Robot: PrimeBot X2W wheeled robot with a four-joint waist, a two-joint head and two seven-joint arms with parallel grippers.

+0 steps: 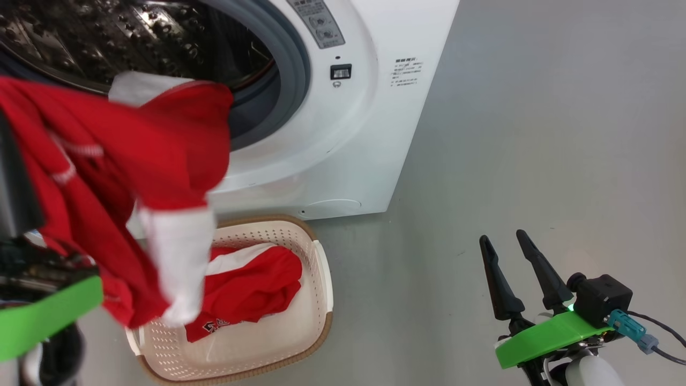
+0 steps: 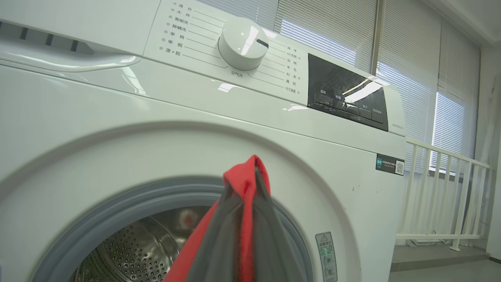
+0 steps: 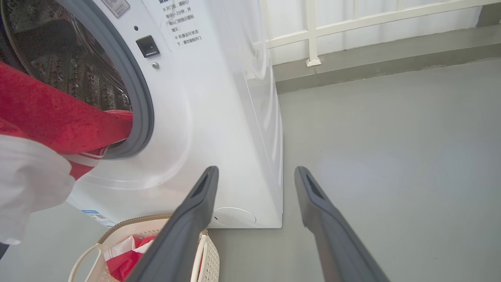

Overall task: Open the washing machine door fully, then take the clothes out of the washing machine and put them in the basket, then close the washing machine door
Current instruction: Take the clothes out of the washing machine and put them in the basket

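The washing machine [image 1: 353, 139] stands with its mouth uncovered, grey ring and steel drum [image 1: 134, 37] showing. Its door is out of view. My left gripper [image 2: 248, 184] is shut on red clothes [image 1: 134, 150], raised in front of the machine's front panel. The garment hangs down from the drum mouth, its white sleeve [image 1: 179, 257] dangling over the basket [image 1: 321, 279]. A second red and white garment [image 1: 252, 289] lies inside the basket. My right gripper [image 1: 502, 237] is open and empty, low over the floor to the right of the basket, its fingers [image 3: 195, 211] pointing at the machine's lower corner.
Grey floor [image 1: 536, 161] stretches to the right of the machine. A white railing [image 3: 352, 23] and window blinds [image 2: 332, 35] stand behind it. The basket sits right against the machine's base.
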